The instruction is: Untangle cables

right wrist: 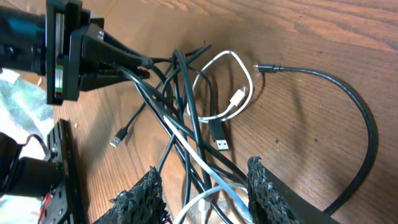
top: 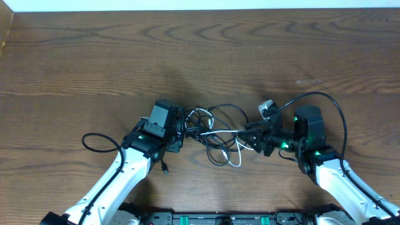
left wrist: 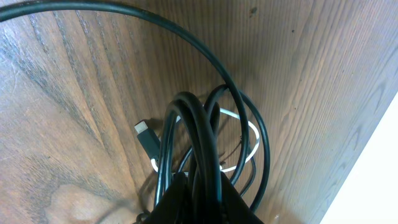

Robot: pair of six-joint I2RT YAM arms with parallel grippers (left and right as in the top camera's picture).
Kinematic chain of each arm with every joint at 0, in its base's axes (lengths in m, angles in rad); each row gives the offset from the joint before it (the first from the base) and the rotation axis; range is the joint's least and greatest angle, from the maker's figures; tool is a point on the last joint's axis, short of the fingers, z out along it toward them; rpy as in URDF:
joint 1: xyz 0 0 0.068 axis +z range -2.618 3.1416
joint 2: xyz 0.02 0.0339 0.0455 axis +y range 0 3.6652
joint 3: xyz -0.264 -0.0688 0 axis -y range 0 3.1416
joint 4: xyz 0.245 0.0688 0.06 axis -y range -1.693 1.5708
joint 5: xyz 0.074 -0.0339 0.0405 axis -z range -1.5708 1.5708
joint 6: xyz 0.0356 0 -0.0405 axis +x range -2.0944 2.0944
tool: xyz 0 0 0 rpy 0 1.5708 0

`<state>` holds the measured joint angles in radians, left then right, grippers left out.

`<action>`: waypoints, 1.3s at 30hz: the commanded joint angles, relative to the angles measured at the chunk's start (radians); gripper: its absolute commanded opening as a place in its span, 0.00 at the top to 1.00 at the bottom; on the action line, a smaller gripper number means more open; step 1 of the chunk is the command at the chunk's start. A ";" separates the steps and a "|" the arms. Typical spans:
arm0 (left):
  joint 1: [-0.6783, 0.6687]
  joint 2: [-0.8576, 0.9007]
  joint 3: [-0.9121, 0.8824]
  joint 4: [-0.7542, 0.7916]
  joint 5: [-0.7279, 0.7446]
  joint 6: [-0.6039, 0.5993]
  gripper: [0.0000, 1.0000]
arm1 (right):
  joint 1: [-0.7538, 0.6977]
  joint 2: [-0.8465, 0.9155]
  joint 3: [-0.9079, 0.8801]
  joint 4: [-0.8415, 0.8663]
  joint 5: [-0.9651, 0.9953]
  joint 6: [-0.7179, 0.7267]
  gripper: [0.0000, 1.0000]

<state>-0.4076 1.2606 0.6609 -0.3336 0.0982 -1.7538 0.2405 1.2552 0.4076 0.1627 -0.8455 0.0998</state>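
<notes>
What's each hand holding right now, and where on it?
Left hand is shut on a bunch of black cables, mid-length, not at a plug. Right hand is open; cables pass between its fingers, ungripped.

Robot lab: wood-grain table

Right fingers and the cables between them cut off at the lower edge.
</notes>
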 commanded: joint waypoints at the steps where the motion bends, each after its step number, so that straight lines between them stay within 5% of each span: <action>1: 0.000 0.008 0.024 -0.002 -0.013 -0.001 0.87 | 0.005 0.005 0.004 -0.007 -0.025 -0.056 0.58; 17: 0.000 0.008 0.024 -0.002 -0.005 -0.001 0.87 | 0.030 0.093 0.004 0.080 0.042 -0.068 0.61; 29: 0.000 0.008 0.024 -0.002 -0.005 -0.001 0.87 | 0.054 0.093 0.004 0.076 0.045 -0.055 0.80; 33: 0.000 0.008 0.024 -0.002 -0.005 -0.001 0.87 | 0.063 0.093 0.004 0.081 0.046 -0.056 0.99; 39: 0.000 0.008 0.024 -0.002 -0.005 -0.001 0.87 | 0.045 0.077 0.010 0.109 0.035 0.001 0.99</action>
<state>-0.4076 1.2606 0.6605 -0.3336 0.0990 -1.7538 0.2958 1.3422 0.4076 0.2653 -0.7990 0.0612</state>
